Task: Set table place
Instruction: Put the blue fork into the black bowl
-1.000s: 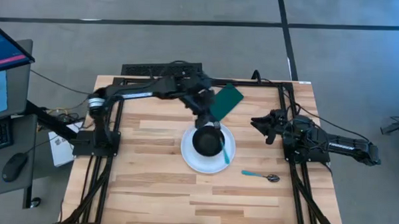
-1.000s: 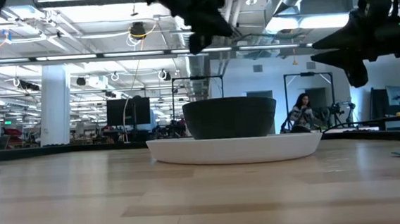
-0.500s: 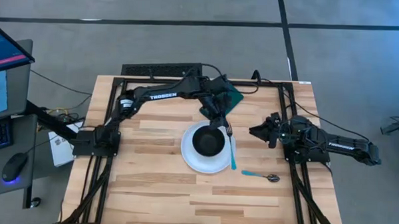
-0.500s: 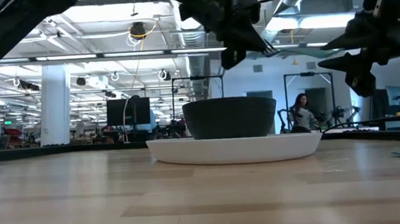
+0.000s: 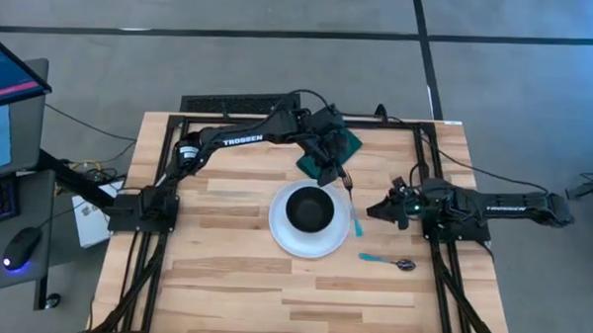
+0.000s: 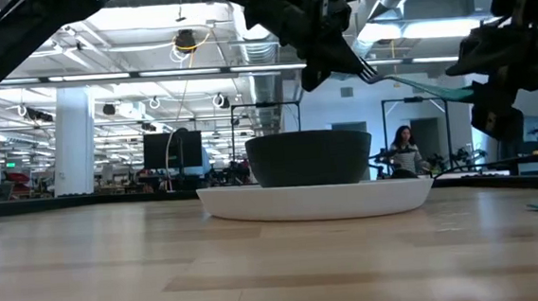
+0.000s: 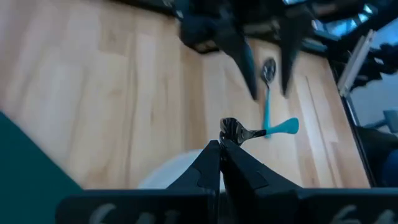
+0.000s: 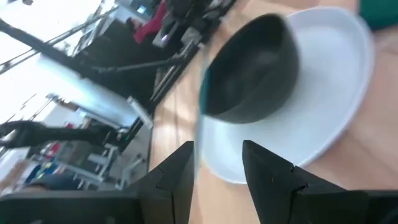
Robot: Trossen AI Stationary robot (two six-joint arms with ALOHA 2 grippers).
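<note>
My left gripper (image 5: 334, 174) is shut on a fork (image 5: 351, 210) with a teal handle, held in the air just right of a black bowl (image 5: 310, 209). The bowl stands on a white plate (image 5: 286, 240) at the table's middle. The fork also shows in the low view (image 6: 407, 82), above bowl height. My right gripper (image 5: 377, 210) is open and empty, just right of the fork's handle. The handle shows as a teal streak (image 8: 203, 106) ahead of its fingers. A teal-handled spoon (image 5: 388, 261) lies flat on the table, near right of the plate. A teal napkin (image 5: 345, 142) lies partly under my left arm. My left gripper pinches the fork's metal end (image 7: 231, 129) between its two shut fingers. The fingers slant down from the table's far left. The teal handle (image 7: 283, 127) sticks out past the fingertips toward the near right. The fork is lifted clear of the table and the plate.
Black frame rails run along the table's left (image 5: 148, 240) and right (image 5: 442, 261) sides. Bare wood lies in front of the plate (image 5: 292, 295). A person (image 6: 405, 150) sits far off in the room behind the table.
My left gripper has carried the fork from above the plate's right rim toward the table's right edge. My right gripper has swung toward the near edge and the fork's handle, staying open.
</note>
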